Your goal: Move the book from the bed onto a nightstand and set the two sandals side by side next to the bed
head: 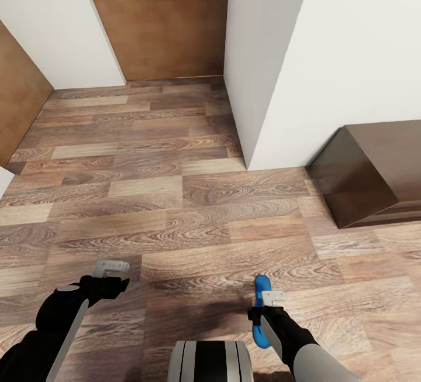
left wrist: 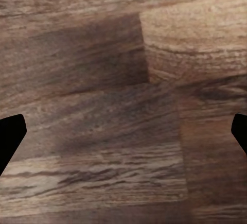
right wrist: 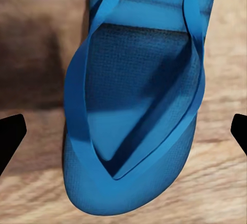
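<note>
The head view looks down on a wood-plank floor (head: 175, 195) that runs back to a brown wooden door (head: 164, 19) set between white walls (head: 327, 60). One white wall ends in a corner that juts into the floor near the middle of the view. Against the base of the wall to the right of that corner stands a dark brown glossy cabinet (head: 374, 171), cut off by the right edge of the view.

Low in the head view both arms reach forward over the planks. The left gripper (head: 111, 271) hangs above bare floor; in the left wrist view its two dark fingertips (left wrist: 10, 136) sit far apart at the sides of the frame with nothing but floor (left wrist: 123, 105) between them — it is wide open and carries nothing.

The right gripper (head: 266, 306) has a bright blue sandal (head: 261, 312) at its fingers, the sandal's length running away from the robot, one end reaching forward past the gripper and the other back alongside the wrist. The right wrist view shows the sandal (right wrist: 134, 116) close up from above, straps meeting in a V near its rounded end, with the dark fingertips (right wrist: 11, 136) well out to either side. Whether the fingers actually pinch the sandal I cannot tell — the contact is not visible
</note>
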{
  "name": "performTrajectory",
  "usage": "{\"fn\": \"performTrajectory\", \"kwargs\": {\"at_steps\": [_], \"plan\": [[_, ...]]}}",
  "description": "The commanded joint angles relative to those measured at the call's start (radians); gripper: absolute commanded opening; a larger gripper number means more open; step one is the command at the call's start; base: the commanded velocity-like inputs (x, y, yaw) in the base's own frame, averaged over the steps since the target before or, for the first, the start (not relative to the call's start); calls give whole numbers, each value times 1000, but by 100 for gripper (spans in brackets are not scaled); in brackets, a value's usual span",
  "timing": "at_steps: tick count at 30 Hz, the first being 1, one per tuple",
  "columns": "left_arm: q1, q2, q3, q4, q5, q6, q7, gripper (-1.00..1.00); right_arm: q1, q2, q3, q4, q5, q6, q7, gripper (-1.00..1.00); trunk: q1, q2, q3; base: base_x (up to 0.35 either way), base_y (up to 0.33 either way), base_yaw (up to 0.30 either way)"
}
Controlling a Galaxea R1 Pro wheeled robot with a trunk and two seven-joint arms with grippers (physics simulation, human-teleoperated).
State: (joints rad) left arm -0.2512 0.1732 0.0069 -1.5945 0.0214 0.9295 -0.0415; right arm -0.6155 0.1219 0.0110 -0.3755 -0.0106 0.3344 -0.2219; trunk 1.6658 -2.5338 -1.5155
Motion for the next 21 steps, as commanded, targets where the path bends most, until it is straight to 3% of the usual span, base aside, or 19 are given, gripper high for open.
{"fn": "performTrajectory", "kwargs": {"at_steps": [1,21], "plan": [[0,0,1,-1,2,5,-3,100,0,0,1,-2,-1,6,-4,100,0,0,-1,0,0,0],[0,0,1,-1,1,5,-3,100,-1,1,0,-3,-2,1,-2,100,0,0,-1,0,0,0]]}}
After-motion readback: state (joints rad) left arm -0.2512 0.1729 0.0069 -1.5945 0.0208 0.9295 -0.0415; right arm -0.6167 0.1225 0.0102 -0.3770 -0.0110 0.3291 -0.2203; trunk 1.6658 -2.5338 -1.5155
